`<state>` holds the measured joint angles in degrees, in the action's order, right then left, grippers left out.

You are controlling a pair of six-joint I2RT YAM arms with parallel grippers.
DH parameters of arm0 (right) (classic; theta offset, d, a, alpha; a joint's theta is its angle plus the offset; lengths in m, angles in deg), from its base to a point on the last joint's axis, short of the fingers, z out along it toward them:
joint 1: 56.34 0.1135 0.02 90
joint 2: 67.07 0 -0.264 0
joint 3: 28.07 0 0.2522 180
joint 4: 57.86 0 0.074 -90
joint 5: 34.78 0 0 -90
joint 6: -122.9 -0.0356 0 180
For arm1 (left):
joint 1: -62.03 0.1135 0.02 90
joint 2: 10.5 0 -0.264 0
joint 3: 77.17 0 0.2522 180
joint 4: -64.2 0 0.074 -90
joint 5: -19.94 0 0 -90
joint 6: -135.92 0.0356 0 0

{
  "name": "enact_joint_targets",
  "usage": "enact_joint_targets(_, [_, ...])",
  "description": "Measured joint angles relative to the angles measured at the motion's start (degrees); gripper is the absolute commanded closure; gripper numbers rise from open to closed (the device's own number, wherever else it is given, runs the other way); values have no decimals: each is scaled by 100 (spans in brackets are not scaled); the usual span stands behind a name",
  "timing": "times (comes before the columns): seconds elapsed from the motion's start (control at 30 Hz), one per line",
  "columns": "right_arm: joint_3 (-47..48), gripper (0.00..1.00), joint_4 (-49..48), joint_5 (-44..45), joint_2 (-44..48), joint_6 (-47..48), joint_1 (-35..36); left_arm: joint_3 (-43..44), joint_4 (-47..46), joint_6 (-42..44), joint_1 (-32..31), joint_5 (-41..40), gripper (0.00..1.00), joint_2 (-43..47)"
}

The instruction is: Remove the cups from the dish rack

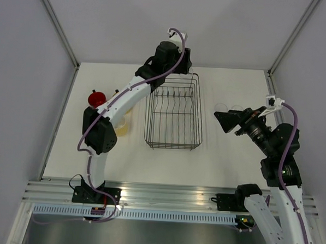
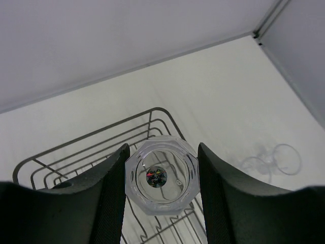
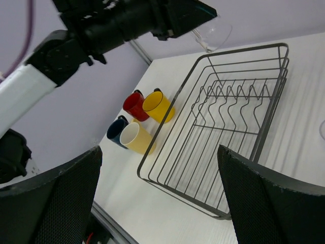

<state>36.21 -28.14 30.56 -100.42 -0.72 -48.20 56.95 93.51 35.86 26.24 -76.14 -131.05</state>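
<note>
Glass tumbler (image 2: 162,177) sat clamped in left gripper (image 2: 162,157) over dish rack (image 1: 174,120) | right gripper (image 3: 158,152) stood apart | I judged a level, steady carry best.

Dish rack (image 1: 172,146) mid-table, left arm (image 1: 130,94) over its far edge.

From above, the left arm (image 1: 129,95) covers most of the mugs (image 1: 120,128) by the left edge of the bench (image 1: 65,152), and the right pincer (image 1: 224,121) blocks part of two tumblers (image 1: 223,108).

Overhead plus wrists (shared: dish rack (image 1: 174,114))
</note>
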Motion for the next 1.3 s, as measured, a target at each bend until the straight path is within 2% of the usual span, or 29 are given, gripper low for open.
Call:
enact_joint_targets(0.13, [-579,2,-706,-330,-282,-450,0,-872,-127,-437,-2,570,98,999])
enact_joint_targets(0.27, [-734,2,-1193,-688,-903,-691,0,-1714,-444,-1071,-2,1185,98,1880])
enact_joint_targets(0.43, [-990,4,-2194,-1222,-1405,-1029,0,-3119,-1346,-2092,-2,1856,98,2859])
enact_joint_targets(0.53, [-1185,6,-2922,-1488,-1615,-1327,7,-3768,-1827,-2649,-7,2194,98,3191])
enact_joint_targets(0.73, [-1370,14,-4535,-1880,-2238,-2031,120,-4531,-2575,-3512,-35,2590,98,3475])
enact_joint_targets(0.97, [-1377,27,-5945,-1982,-2601,-2535,654,-5261,-3303,-4321,-81,2616,98,3748])
enact_joint_targets(1.13, [-1377,42,-6679,-1904,-2811,-2800,848,-5615,-3711,-4774,-109,2616,98,3888])
enact_joint_targets(1.2, [-1386,50,-6996,-1891,-2975,-2983,852,-5768,-3864,-4931,-109,2612,98,3985])
enact_joint_targets(1.23, [-1390,60,-7184,-1882,-3075,-3101,852,-5845,-3926,-5001,-114,2612,98,4046])
enact_joint_targets(1.3, [-1392,69,-7449,-1875,-3217,-3281,863,-5993,-4046,-5123,-149,2597,98,4188])
